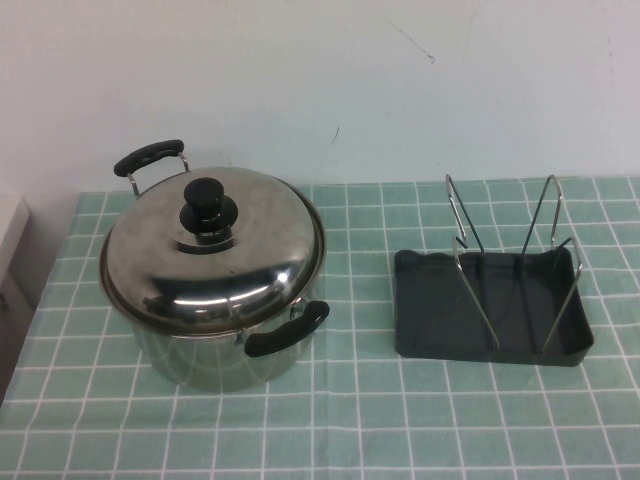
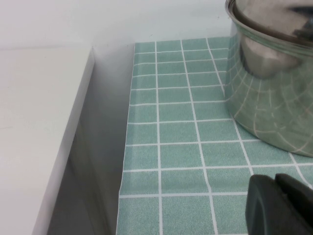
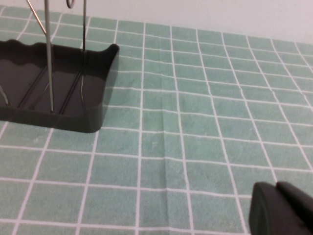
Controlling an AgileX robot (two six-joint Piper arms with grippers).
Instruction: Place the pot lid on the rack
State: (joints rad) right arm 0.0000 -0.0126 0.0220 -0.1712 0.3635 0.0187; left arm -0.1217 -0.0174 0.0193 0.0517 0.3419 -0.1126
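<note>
The shiny domed pot lid (image 1: pixel 250 262) with a black knob (image 1: pixel 207 208) sits on the steel pot (image 1: pixel 200 358) at the table's left. The dark grey rack (image 1: pixel 440 318) with upright wire loops (image 1: pixel 470 240) stands to the right, nothing in it. Neither gripper shows in the high view. In the left wrist view my left gripper (image 2: pixel 276 198) is shut and empty, low over the table beside the pot (image 2: pixel 264 98); the lid's edge (image 2: pixel 274 14) shows above it. In the right wrist view my right gripper (image 3: pixel 279 205) is shut and empty, apart from the rack (image 3: pixel 73 105).
The pot has two black handles, one at the back left (image 1: pixel 148 156), one at the front right (image 1: pixel 288 330). A white block (image 2: pixel 39 127) stands along the table's left edge. The green tiled cloth (image 1: pixel 400 420) covers the table; a white wall is behind.
</note>
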